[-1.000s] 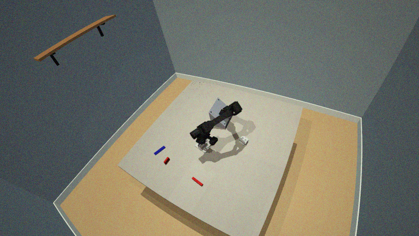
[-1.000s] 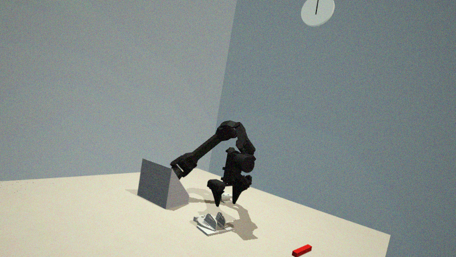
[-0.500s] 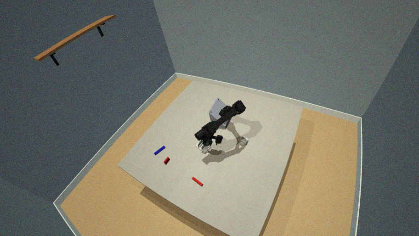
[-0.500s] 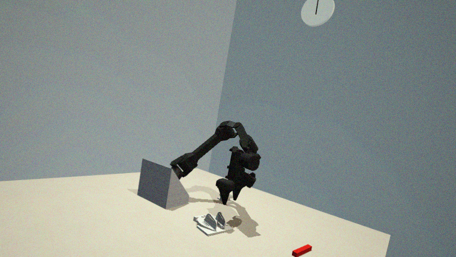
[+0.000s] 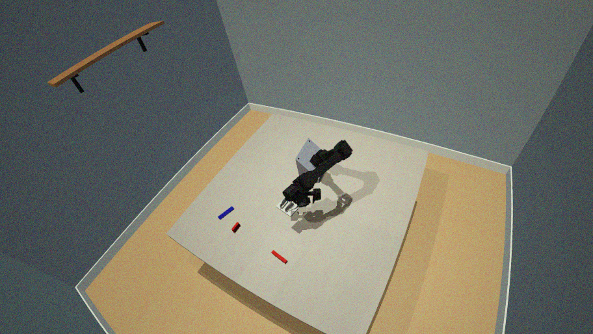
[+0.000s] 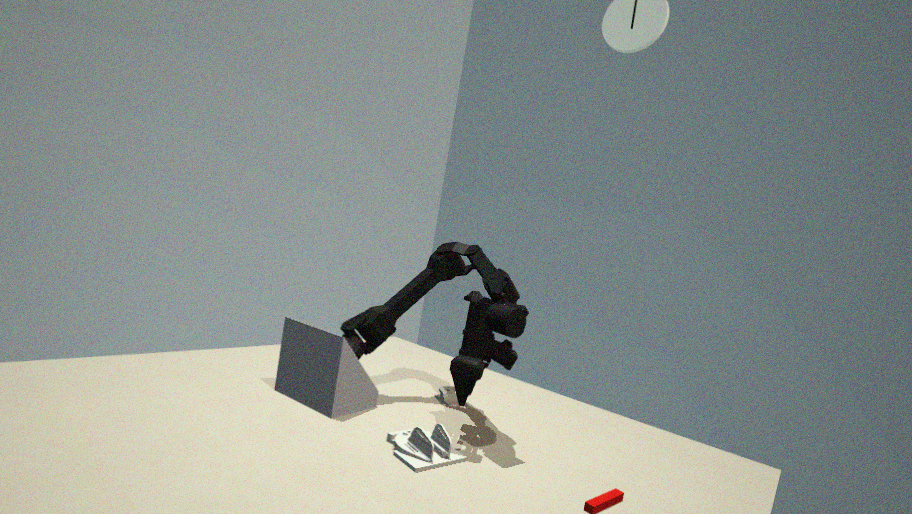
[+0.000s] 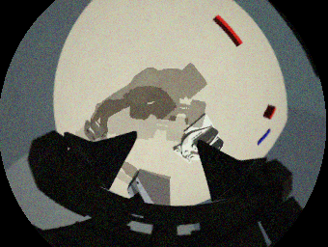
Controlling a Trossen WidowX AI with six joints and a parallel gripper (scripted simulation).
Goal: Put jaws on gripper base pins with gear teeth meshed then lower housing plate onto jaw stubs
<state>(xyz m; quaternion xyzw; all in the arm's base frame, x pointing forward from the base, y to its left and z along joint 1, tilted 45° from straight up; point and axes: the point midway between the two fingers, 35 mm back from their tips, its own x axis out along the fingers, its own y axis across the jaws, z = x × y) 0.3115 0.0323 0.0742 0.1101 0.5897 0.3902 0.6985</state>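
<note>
The white gripper base (image 5: pixel 290 214) (image 6: pixel 421 465) (image 7: pixel 205 123) lies on the table. Two grey jaws stand on it side by side, a left jaw (image 6: pixel 419 444) and a right jaw (image 6: pixel 440 440). Whether their teeth mesh is too small to tell. The small housing plate (image 5: pixel 343 201) (image 6: pixel 445 395) (image 7: pixel 95 129) lies apart on the table, in the arm's shadow, partly behind my fingers in the exterior view. My gripper (image 6: pixel 461 403) (image 7: pixel 167 139) is open and empty above the table, between the base and the housing plate. In the wrist view a finger hides part of the base.
A red bar (image 5: pixel 279 256) (image 6: pixel 603 501) (image 7: pixel 228 30), a short red block (image 5: pixel 235 227) (image 7: pixel 269 112) and a blue bar (image 5: pixel 226 212) (image 7: pixel 263 137) lie beyond the base. The grey wedge-shaped arm mount (image 5: pixel 307 154) (image 6: pixel 309 367) (image 7: pixel 156 185) stands behind it.
</note>
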